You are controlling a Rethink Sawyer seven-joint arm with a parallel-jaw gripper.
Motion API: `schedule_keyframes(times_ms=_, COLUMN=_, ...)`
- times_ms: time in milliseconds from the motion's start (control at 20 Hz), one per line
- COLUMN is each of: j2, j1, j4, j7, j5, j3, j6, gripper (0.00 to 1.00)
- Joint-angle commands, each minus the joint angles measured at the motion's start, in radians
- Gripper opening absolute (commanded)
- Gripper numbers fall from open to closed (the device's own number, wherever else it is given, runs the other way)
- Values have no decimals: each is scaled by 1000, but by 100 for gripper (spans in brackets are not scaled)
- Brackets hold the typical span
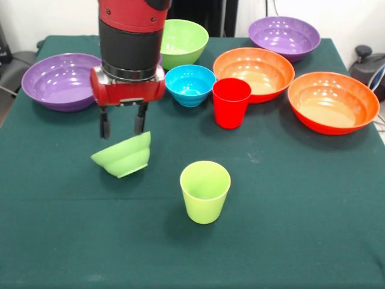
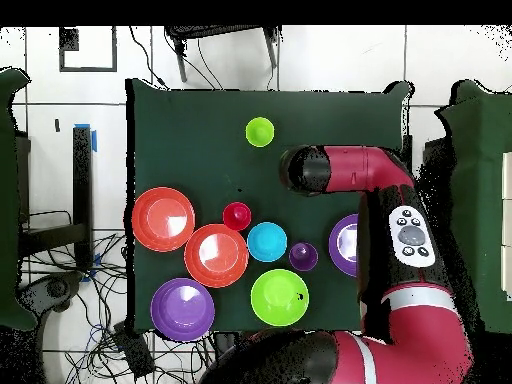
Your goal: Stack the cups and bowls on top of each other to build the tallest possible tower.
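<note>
On the dark green surface (image 1: 301, 198) we see the pincer (image 1: 123, 126) hanging released, its two fingers spread and gripping nothing. The small lime-green bowl (image 1: 124, 156) lies tilted on its side directly below the fingertips, its upper edge just beside the right-hand one in the front view. The lime-green cup (image 1: 204, 191) stands upright nearby, apart from both.
</note>
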Motion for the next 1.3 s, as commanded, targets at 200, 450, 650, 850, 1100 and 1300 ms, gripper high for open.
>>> schedule_keyframes(times_ms=200, j2=88, j1=-2, j4=15, j7=-54, j5=-17, j3=128, j6=-36, gripper=100)
schedule_keyframes(times_ms=450, j2=95, j1=-16, j4=1, j7=-78, j5=-25, j3=141, j6=-20, gripper=100)
schedule_keyframes(times_ms=650, j2=100, j1=-15, j4=-33, j7=-95, j5=-22, j3=147, j6=27, gripper=100)
schedule_keyframes(times_ms=850, j2=79, j1=-17, j4=-39, j7=-110, j5=-12, j3=153, j6=70, gripper=100)
schedule_keyframes(times_ms=1100, j2=75, j1=-5, j4=-62, j7=-112, j5=-5, j3=160, j6=102, gripper=100)
schedule_keyframes(times_ms=1300, j2=65, j1=0, j4=-34, j7=-91, j5=-4, j3=155, j6=91, gripper=100)
